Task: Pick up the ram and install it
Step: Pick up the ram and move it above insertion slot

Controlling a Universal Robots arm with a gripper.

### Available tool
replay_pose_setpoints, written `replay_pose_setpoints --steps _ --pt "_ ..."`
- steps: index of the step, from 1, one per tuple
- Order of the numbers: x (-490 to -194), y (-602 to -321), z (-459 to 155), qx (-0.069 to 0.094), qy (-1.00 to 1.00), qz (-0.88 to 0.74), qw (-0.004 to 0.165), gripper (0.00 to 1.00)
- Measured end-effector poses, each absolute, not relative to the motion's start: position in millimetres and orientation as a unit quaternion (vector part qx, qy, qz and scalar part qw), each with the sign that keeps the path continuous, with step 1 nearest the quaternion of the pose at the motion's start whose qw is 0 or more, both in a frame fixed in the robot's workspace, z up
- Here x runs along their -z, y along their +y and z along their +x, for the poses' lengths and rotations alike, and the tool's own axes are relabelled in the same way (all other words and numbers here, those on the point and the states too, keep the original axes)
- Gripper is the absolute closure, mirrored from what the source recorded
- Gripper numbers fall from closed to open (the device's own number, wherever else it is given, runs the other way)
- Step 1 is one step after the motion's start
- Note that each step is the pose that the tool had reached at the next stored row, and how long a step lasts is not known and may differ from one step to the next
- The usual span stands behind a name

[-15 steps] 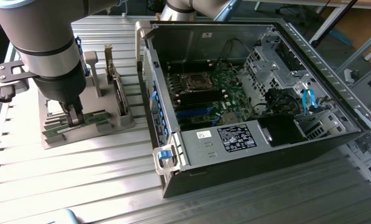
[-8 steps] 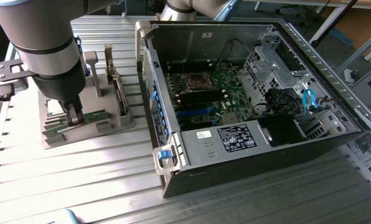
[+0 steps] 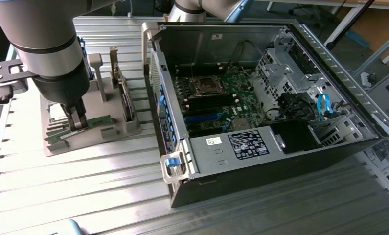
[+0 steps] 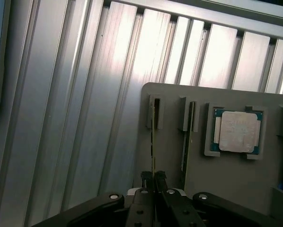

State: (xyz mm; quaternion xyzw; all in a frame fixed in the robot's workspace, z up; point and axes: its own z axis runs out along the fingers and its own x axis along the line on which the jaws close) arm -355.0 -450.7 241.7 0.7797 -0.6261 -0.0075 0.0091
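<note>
A ribbed metal table (image 3: 83,186) carries everything; its grooves are judged to give a small part little flat footing. On it, towards the exterior view's right, an open computer case (image 3: 201,39) is laid on its side, crowded inside with cables and brackets, so little room is expected there. Beside it a grey holder (image 3: 109,132) is set. Just above one of its slots the ram (image 4: 153,137) is held on edge, with a second stick (image 4: 186,146) parallel and a processor (image 4: 237,131) near. The ram is judged light, stiff, thin and fragile, best taken by its flat faces. The gripper (image 4: 154,182) is seen pinched narrowly on those faces.
</note>
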Motion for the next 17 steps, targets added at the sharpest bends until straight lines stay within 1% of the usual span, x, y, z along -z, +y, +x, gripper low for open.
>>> replay_pose_setpoints --steps 17 --pt "-241.9 -450.7 -355.0 0.011 -0.626 0.78 0.005 0.88"
